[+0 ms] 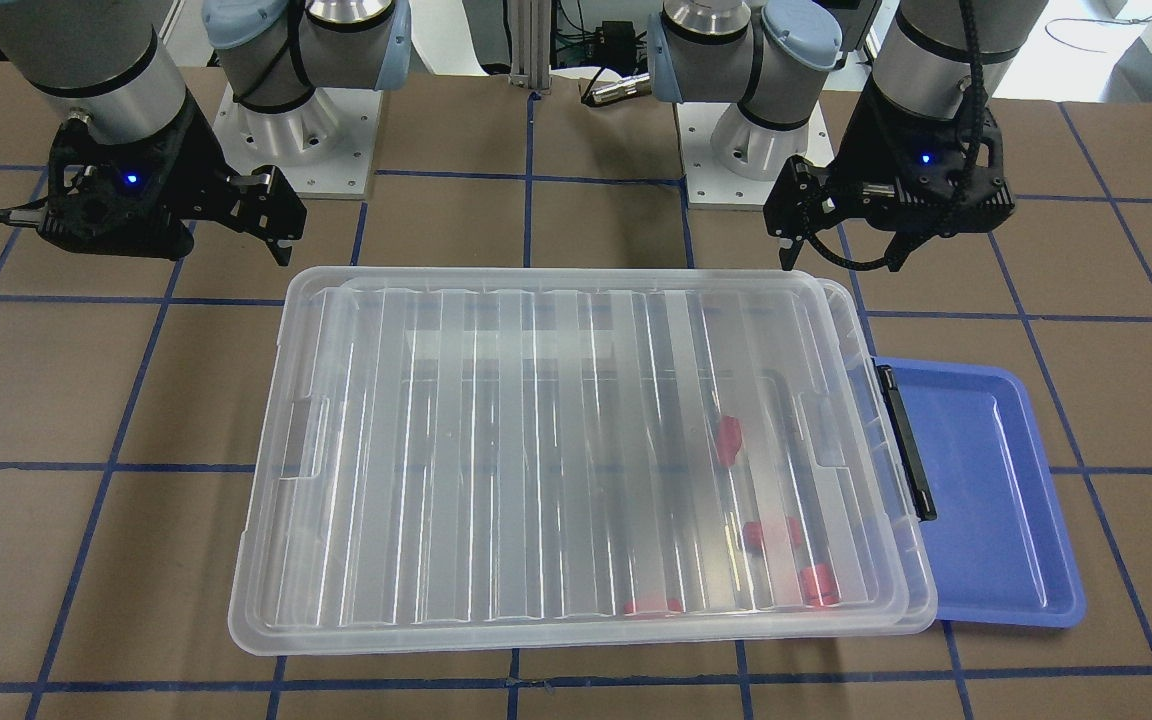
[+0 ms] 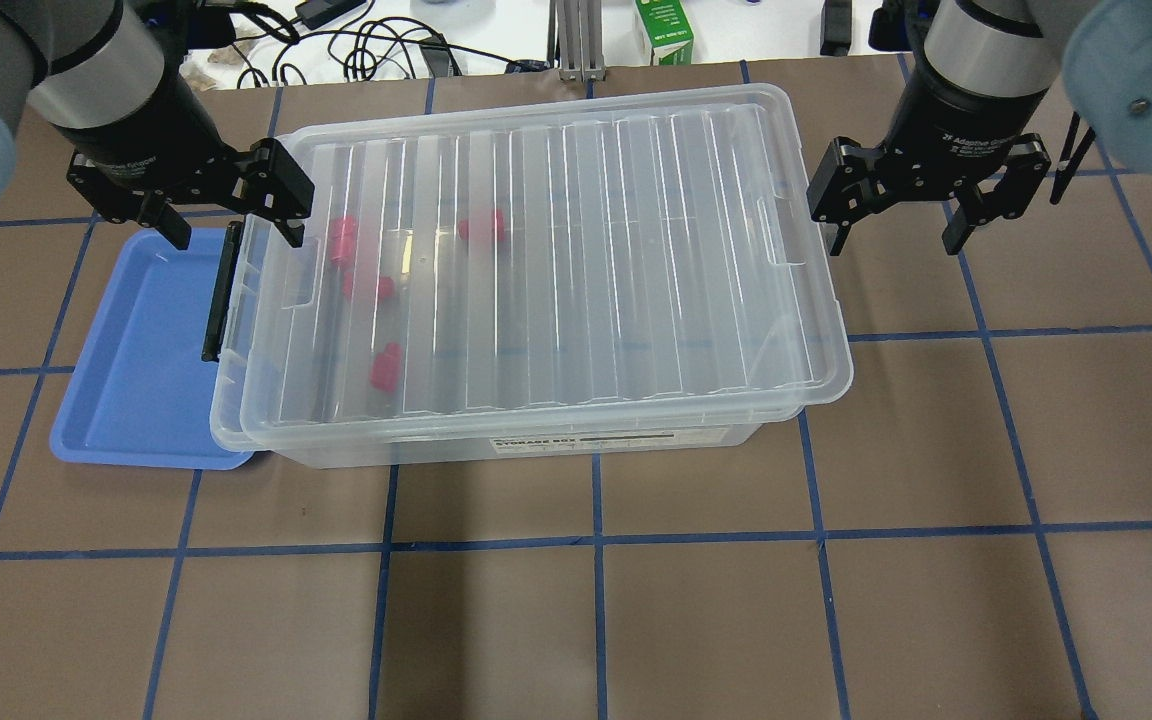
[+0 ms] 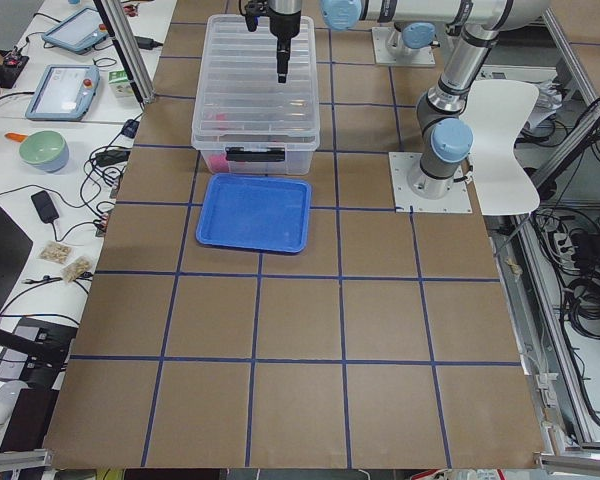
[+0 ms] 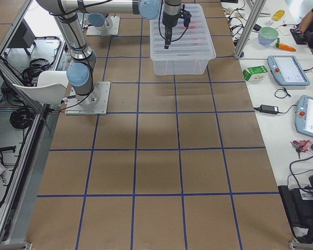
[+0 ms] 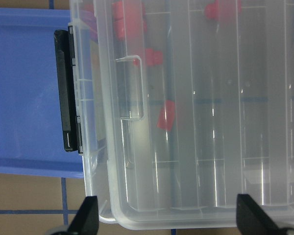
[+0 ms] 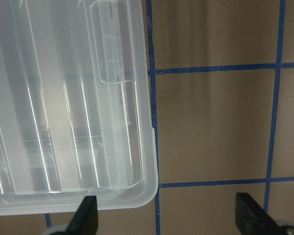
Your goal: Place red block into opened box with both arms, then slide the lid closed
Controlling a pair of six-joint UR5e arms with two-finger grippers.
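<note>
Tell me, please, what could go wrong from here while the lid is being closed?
1. The lid sits shifted toward the right gripper, leaving the box rim at the black bar uncovered. A push on the lid might move the whole box against the blue tray instead.
2. The left gripper, jaws open, hangs over that end; coming down, it might catch the bar or the lid's edge.
</note>
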